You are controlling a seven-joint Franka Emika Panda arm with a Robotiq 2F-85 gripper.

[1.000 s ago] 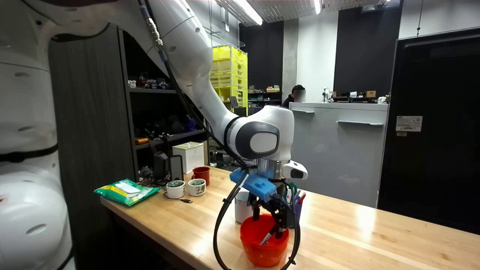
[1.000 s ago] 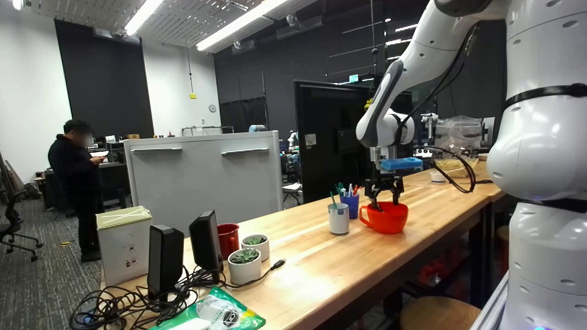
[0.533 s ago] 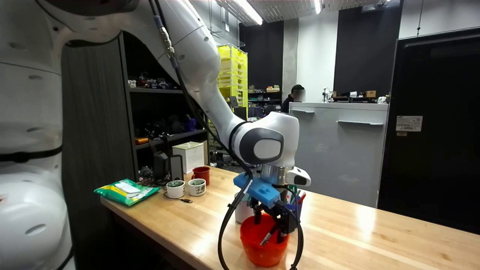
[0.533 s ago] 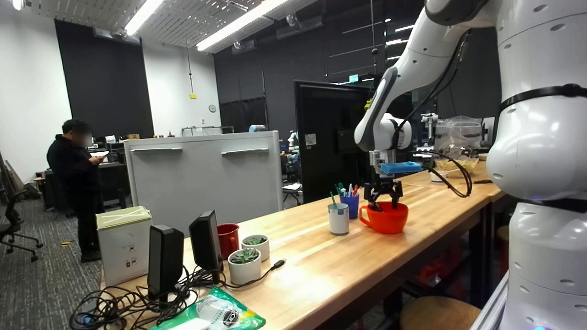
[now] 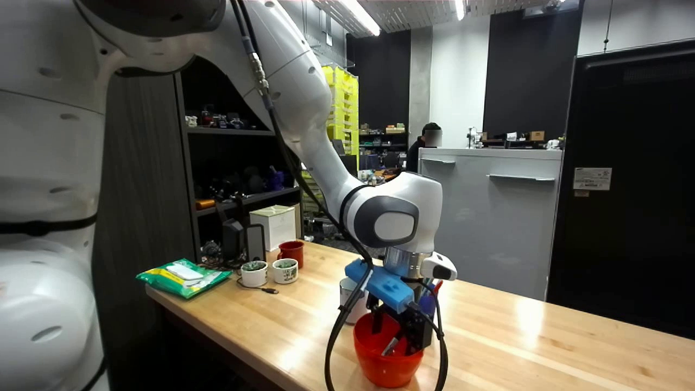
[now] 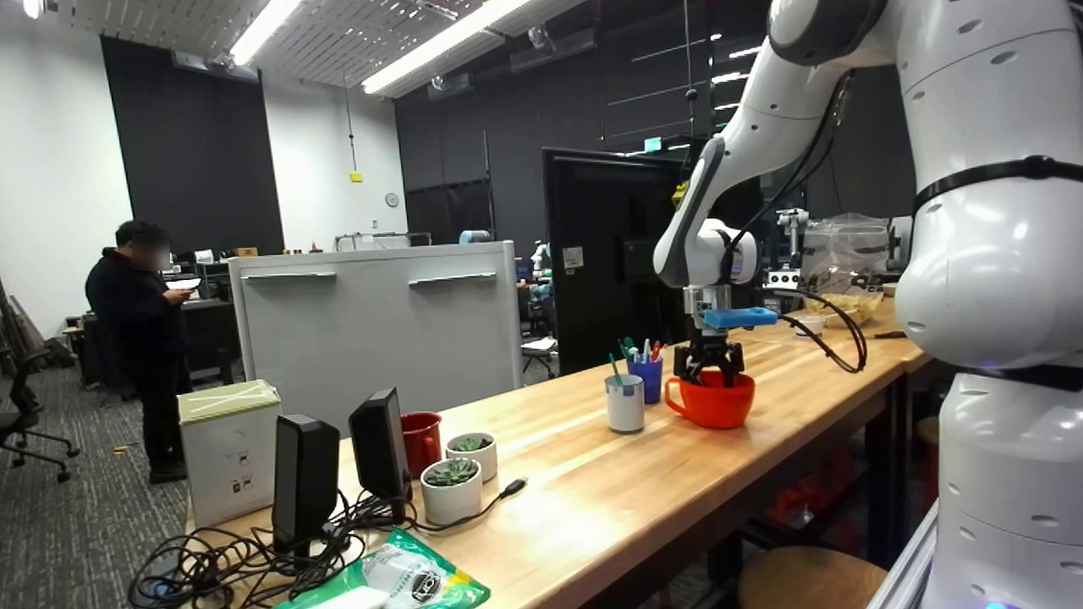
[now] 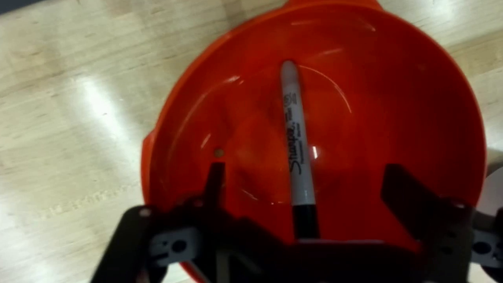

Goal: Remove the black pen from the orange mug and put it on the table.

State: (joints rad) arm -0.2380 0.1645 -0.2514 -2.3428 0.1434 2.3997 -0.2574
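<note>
The orange mug (image 5: 386, 372) stands upright on the table (image 5: 521, 347); it also shows in an exterior view (image 6: 721, 408) and the wrist view (image 7: 440, 118). The black pen (image 7: 300, 157), a marker with a pale barrel and black cap, lies slanted inside the mug; its cap end is partly hidden behind the gripper in the wrist view. It also shows in an exterior view (image 5: 391, 346). My gripper (image 7: 303, 167) is open, its fingers reaching down into the mug on either side of the pen, apart from it. The gripper also shows in an exterior view (image 6: 711, 377).
A white-grey cup (image 6: 625, 410) and a blue cup with coloured pens (image 6: 648, 381) stand close beside the mug. Farther along are two potted succulents (image 6: 453, 501), a dark red mug (image 6: 420, 441), black speakers (image 6: 305, 482) with cables and a green bag (image 6: 423, 575).
My gripper has moved lower into the orange mug around the pen. The mug has shifted slightly to the right in both exterior views, with the pen still inside it.
</note>
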